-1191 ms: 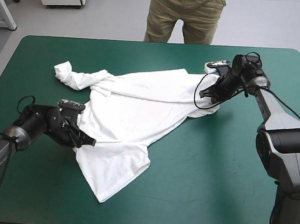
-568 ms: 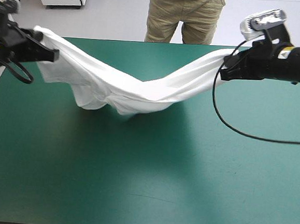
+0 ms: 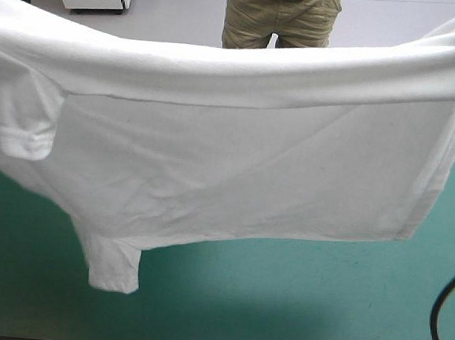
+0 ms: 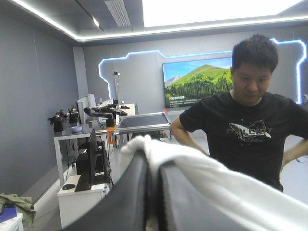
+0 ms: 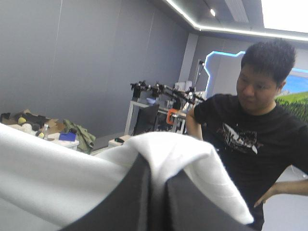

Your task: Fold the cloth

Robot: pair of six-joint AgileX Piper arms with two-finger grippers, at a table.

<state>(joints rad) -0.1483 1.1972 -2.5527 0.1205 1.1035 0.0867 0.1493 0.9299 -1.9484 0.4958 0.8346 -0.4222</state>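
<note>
Lifted higher, T-shirt (image 3: pixel 227 178) hangs spread — left gripper (image 4: pixel 154 164), right gripper (image 5: pixel 158 174) pinch its top edge.

T-shirt (image 3: pixel 236 163) hanging curtain-like above the table (image 3: pixel 296 301), near strip bare beneath its hem

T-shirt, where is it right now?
In the high view the T-shirt hangs spread above the teal-green table, pinched by the left hand at one end and the right hand at the other.

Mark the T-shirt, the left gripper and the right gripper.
T-shirt (image 3: pixel 236 163): high view, middle of the hanging body.
left gripper (image 4: pixel 154 162): left wrist view, midway between its fingertips.
right gripper (image 5: pixel 158 168): right wrist view, midway between its fingertips.
</note>
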